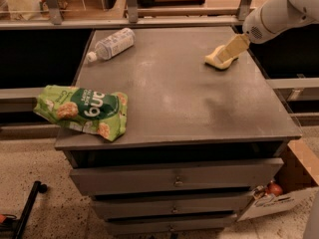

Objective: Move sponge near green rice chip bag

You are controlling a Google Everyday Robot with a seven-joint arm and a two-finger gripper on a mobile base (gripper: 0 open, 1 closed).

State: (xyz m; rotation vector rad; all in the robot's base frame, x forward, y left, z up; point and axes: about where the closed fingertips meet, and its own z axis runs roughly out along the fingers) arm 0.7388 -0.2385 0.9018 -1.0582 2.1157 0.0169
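The sponge point(214, 62) lies on the far right part of the table point(199, 108). The gripper point(225, 55) is down on it, touching it; I cannot tell if it holds it. The green rice chip bag point(82, 112) lies well apart, at the front left corner, and a clear bottle point(112, 44) lies at the back left.

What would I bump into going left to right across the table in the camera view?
Crinkled green rice chip bag → clear plastic bottle → pale-yellow foam sponge, with the robot's cream tool right at it.

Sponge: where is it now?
In the camera view, the sponge sits near the table's far right corner, the hand right at it, across from the bag at front left.
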